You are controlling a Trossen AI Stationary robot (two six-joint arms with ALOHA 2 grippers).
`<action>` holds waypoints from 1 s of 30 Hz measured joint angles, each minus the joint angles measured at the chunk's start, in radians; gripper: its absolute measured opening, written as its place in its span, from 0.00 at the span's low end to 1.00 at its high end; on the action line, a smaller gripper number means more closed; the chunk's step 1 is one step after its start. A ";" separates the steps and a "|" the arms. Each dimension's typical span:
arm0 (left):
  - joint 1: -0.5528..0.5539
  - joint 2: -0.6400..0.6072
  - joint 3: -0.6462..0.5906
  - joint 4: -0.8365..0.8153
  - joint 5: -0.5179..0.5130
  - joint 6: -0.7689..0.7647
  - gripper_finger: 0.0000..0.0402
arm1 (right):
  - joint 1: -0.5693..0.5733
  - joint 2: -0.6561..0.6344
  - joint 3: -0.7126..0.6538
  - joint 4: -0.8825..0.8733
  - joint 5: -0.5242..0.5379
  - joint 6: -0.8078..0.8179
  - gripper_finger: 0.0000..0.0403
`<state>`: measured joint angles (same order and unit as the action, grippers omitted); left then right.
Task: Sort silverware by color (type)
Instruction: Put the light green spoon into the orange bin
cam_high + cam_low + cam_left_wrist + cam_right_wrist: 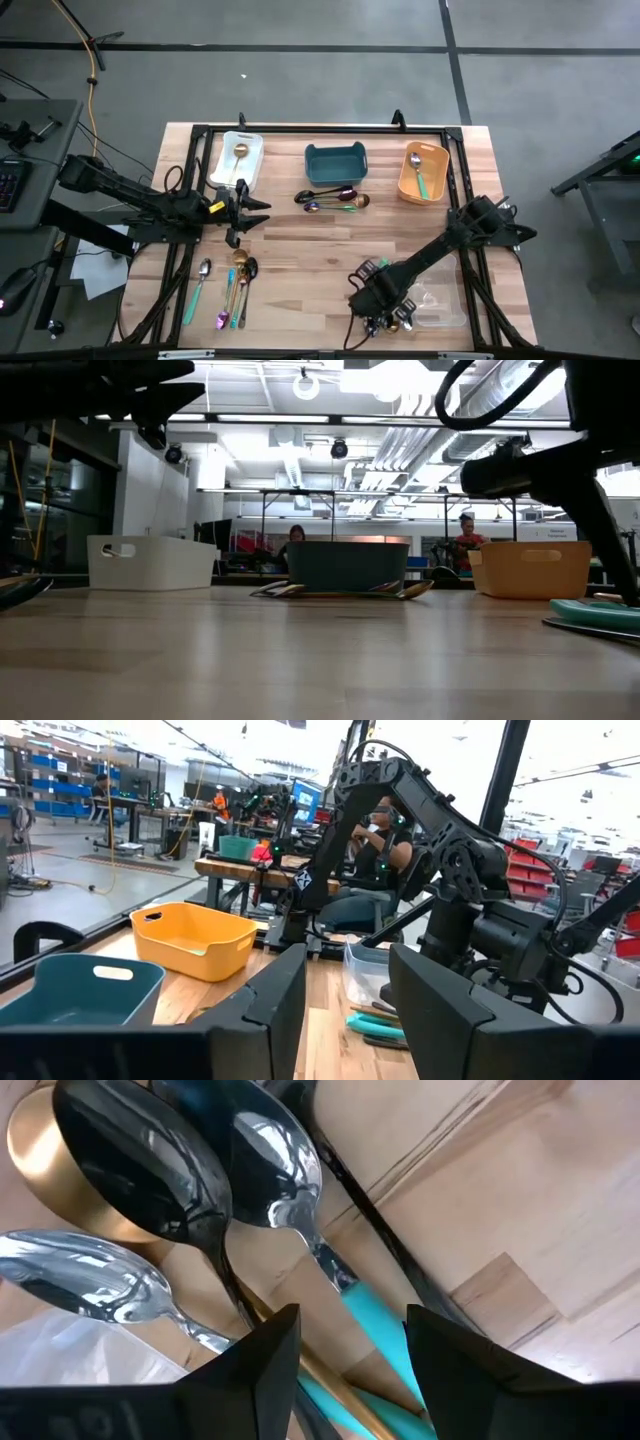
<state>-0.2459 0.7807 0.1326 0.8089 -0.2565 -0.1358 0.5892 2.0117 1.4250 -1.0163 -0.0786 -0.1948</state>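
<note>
My right hand [385, 318], fingers apart and holding nothing, hangs low over spoons [200, 1190] beside the clear bin [440, 305]; my left hand [240, 212] hovers wide near the white bin [222, 165]; more silverware [228, 285] lies on the table [300, 270].

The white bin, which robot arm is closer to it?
Left. The left gripper hovers just in front of the white bin, jaws open. The right gripper is far across the table by the clear bin, over some spoons.
</note>
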 joint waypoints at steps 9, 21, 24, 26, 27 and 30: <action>0.000 0.000 0.000 -0.002 0.000 0.000 0.34 | 0.000 0.000 0.000 0.001 0.073 -0.129 0.44; 0.000 0.000 0.000 -0.004 0.000 -0.001 0.34 | 0.000 0.008 0.000 -0.011 0.086 -0.191 0.44; 0.000 0.000 0.000 -0.005 0.000 -0.001 0.34 | 0.000 0.029 0.000 -0.019 0.073 -0.193 0.44; 0.000 0.000 0.000 -0.005 0.000 -0.001 0.34 | 0.000 0.044 -0.001 -0.024 0.067 -0.199 0.44; 0.000 0.000 0.000 -0.007 0.000 -0.001 0.34 | 0.000 0.048 0.000 -0.028 0.067 -0.199 0.44; 0.000 0.000 0.000 -0.010 0.000 -0.001 0.34 | 0.000 0.050 0.000 -0.028 0.068 -0.199 0.44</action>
<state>-0.2458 0.7807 0.1326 0.7988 -0.2569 -0.1368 0.5896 2.0613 1.4246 -1.0439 -0.0102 -0.3939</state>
